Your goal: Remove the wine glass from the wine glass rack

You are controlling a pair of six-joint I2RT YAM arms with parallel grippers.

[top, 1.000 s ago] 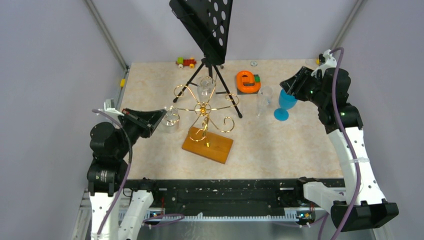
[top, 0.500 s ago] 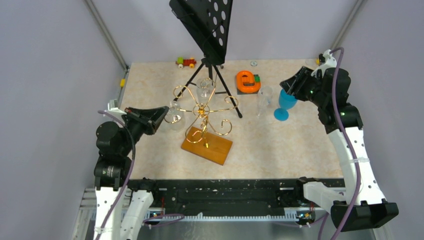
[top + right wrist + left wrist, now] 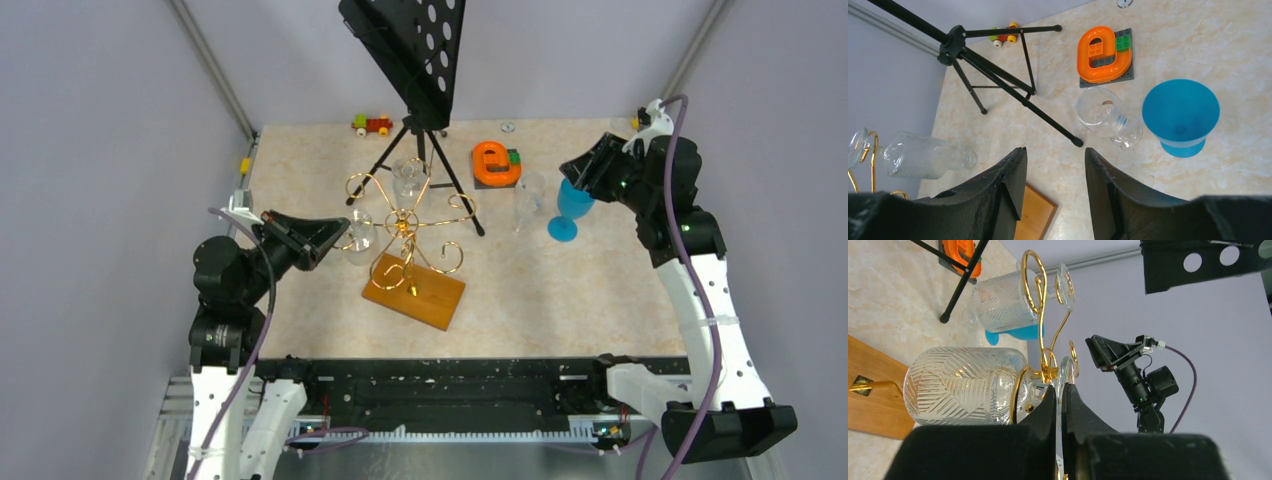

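Note:
The gold wire wine glass rack [image 3: 405, 222] stands on its orange-brown wooden base [image 3: 415, 292] mid-table. A ribbed clear wine glass [image 3: 358, 238] hangs on its left arm. In the left wrist view this glass [image 3: 963, 385] lies sideways, its stem in a gold scroll [image 3: 1040, 340]. My left gripper [image 3: 338, 233] is shut on the glass's foot, whose thin disc runs between the jaws [image 3: 1061, 390]. A second ribbed glass [image 3: 408, 178] hangs on the rear arm. My right gripper [image 3: 580, 168] is open and empty, high at the right [image 3: 1054, 155].
A black music stand [image 3: 405, 50] on a tripod stands just behind the rack. A blue cup [image 3: 570, 212], a plain clear glass [image 3: 528, 200] and an orange toy block [image 3: 495, 163] sit to the right. A toy train [image 3: 372, 124] lies at the back edge.
My left gripper has moved right, toward the rack's post, and the glass with it. The left arm has stayed at about the same height. The right arm has not moved.

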